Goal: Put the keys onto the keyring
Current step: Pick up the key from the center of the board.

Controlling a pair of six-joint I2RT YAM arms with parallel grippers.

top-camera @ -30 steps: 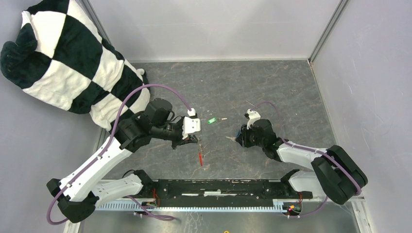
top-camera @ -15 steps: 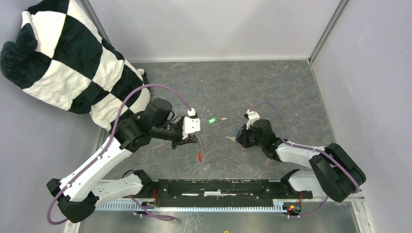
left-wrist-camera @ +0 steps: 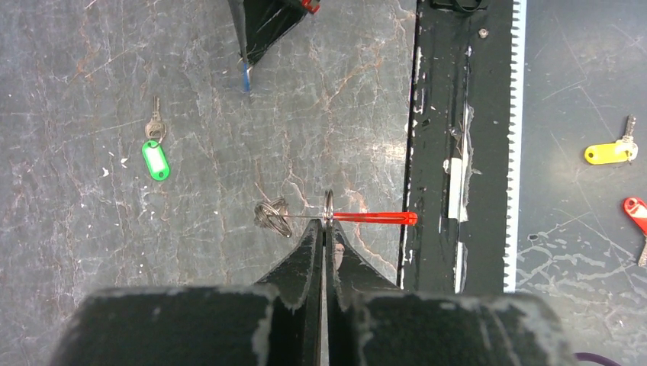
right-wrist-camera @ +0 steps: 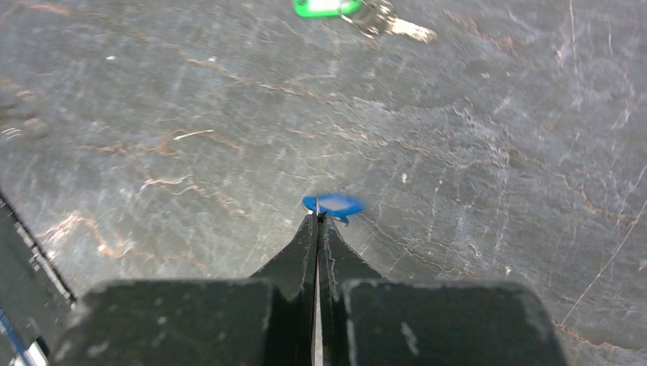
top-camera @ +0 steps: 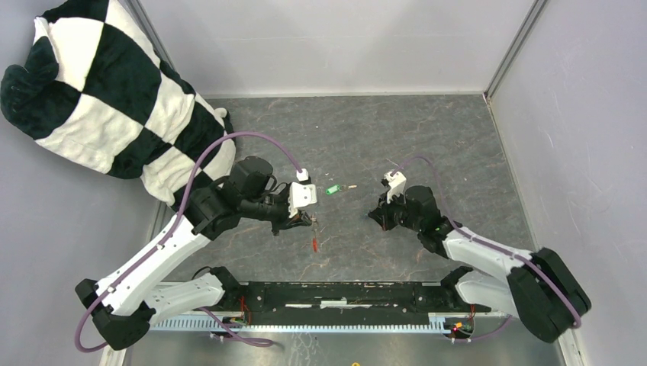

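Red is the oblong tag (left-wrist-camera: 375,218) of the keyring (left-wrist-camera: 329,206). Its thin ring stands on edge, pinched between the closed fingertips of the left gripper (left-wrist-camera: 325,229), and a grey-brown clump (left-wrist-camera: 272,216) sits on the ring's other side. In the top view the left arm reaches from its base at 7 o'clock with the elbow bent out toward 9. Its wrist points toward 3 and tips down over the marbled grey table (top-camera: 427,137), and the tag shows at 5 o'clock of the fingertips. The right arm comes from its base at 5 o'clock, forearm stretched low toward 10, with its wrist facing the left one across a gap. The right gripper (right-wrist-camera: 317,223) is clamped on the blue key (right-wrist-camera: 333,204), and only the blue head shows past the tips. Whether that key touches the tabletop cannot be told. The green key (top-camera: 333,190) lies flat on the table at about 12 o'clock of that gap, apart from both grippers. A black-and-white chequered cushion (top-camera: 99,91) fills the 10 o'clock corner.
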